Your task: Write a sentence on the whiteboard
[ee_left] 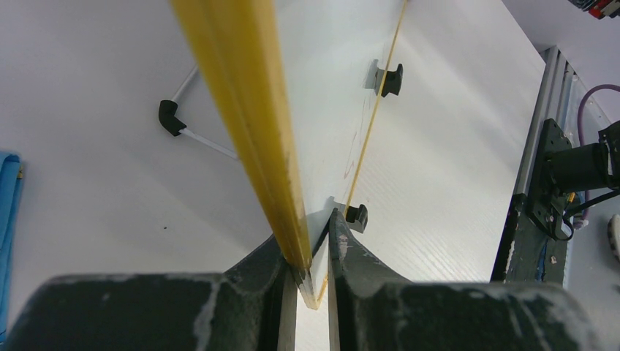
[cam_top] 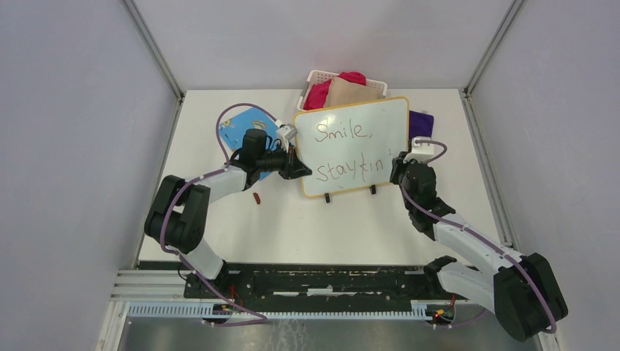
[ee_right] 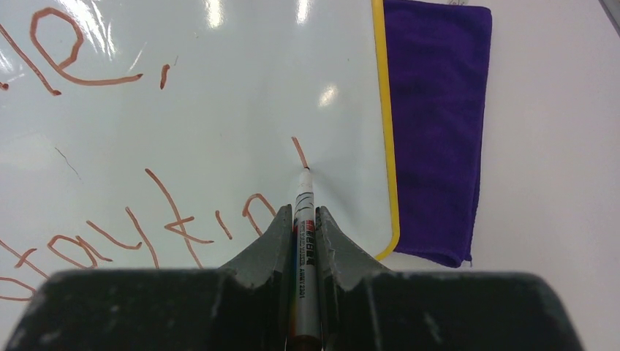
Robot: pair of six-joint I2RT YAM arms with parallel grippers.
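Observation:
The whiteboard (cam_top: 380, 121), white with a thin yellow frame and black feet, stands tilted at the table's middle. On it the sentence (cam_top: 343, 132) reads "Smile," over "stay kin" in dark-red marker, followed by a short fresh stroke (ee_right: 299, 151). My left gripper (cam_top: 303, 172) is shut on the board's lower left edge; the left wrist view shows the yellow frame (ee_left: 248, 110) pinched between the jaws. At the board's right edge my right gripper (cam_top: 398, 167) is shut on a silver marker (ee_right: 303, 219). The marker's tip touches the board at the foot of that stroke.
A purple cloth (ee_right: 435, 131) lies flat just right of the board. A blue card (cam_top: 245, 124) lies to the left behind the left arm. A white basket (cam_top: 316, 79) with red and tan cloths stands behind the board. A small dark-red cap (cam_top: 256, 197) lies on the table.

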